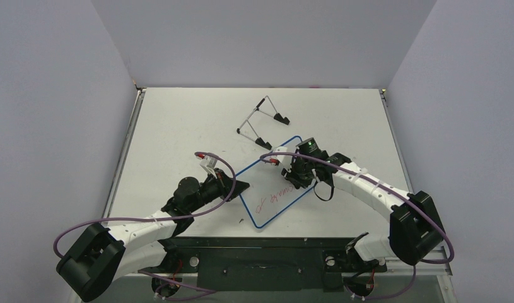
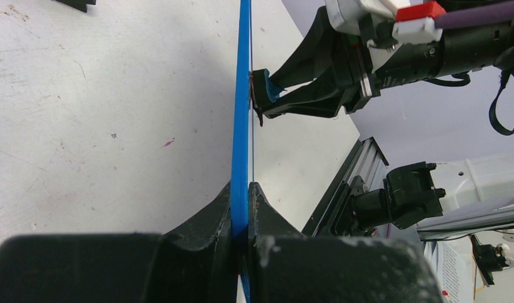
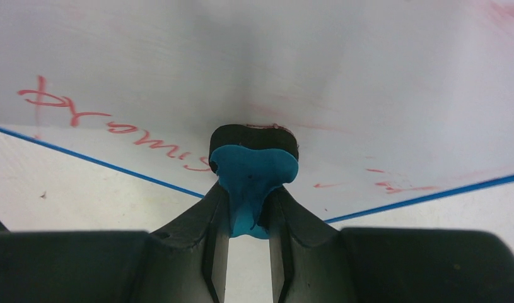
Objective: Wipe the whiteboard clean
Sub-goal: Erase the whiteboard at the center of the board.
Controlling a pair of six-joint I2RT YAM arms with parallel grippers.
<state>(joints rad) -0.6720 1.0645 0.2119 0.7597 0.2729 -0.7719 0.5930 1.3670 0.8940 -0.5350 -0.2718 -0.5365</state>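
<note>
I see my left tool (image 2: pixel 240 189) clenched on the blue rim of the whiteboard (image 1: pixel 268 203), one finger on each face, so from the left wrist view the board runs away from me edge-on. From above, the board sits at mid-table (image 1: pixel 178 126) between the two arms, turned at a slant, just nearer to me than the wire easel stand (image 1: pixel 260 120). I cannot tell whether its underside rests on the table. My right tool (image 3: pixel 249 196) is grasping the small blue eraser (image 3: pixel 251 173) by its narrow waist, with the dark pad pressed flat against the board's white face. Red handwriting (image 3: pixel 115 123) runs to the left of the pad, a few short red strokes lie to its right, and faint pink smears show near the far corner.
</note>
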